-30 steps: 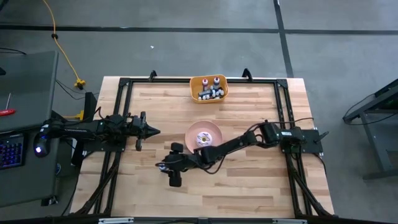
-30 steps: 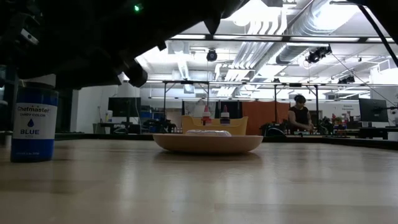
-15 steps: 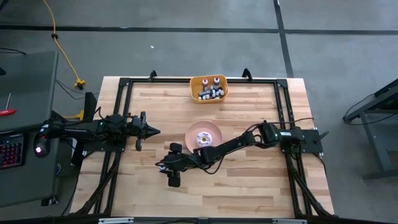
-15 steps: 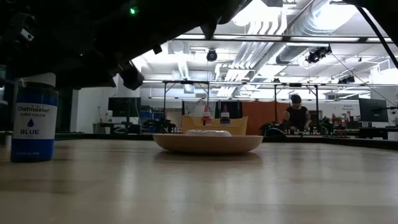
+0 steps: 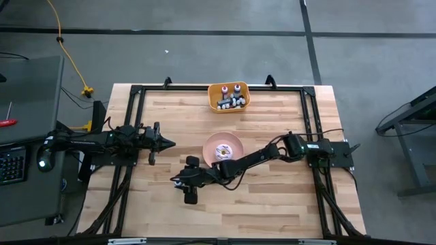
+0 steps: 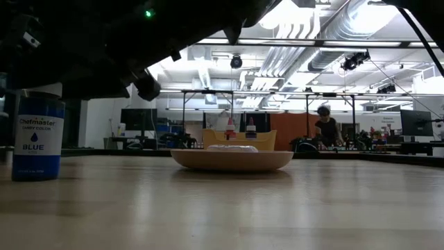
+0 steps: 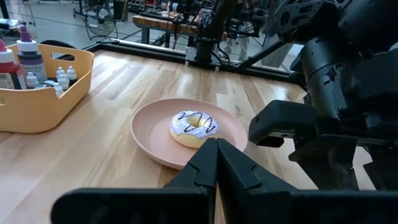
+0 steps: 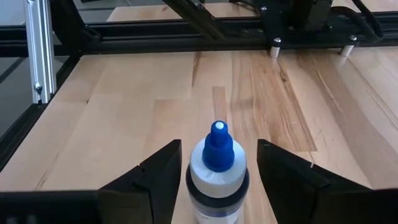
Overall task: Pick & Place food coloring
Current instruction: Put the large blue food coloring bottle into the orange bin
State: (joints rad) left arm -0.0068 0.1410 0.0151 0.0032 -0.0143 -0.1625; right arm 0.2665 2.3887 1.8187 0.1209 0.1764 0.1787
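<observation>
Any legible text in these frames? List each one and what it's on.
"Chefmaster": blue bottle, top of its label, low view.
"BLUE": same label, lower down.
Small line under the brand: too blurred to read.
Labels on the bottles in the orange bin: too small to read.
Nothing else legible.

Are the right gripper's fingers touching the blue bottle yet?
Apart. The right wrist view shows bare table between each of the fingers and the blue bottle, which stands upright between them on the table.
</observation>
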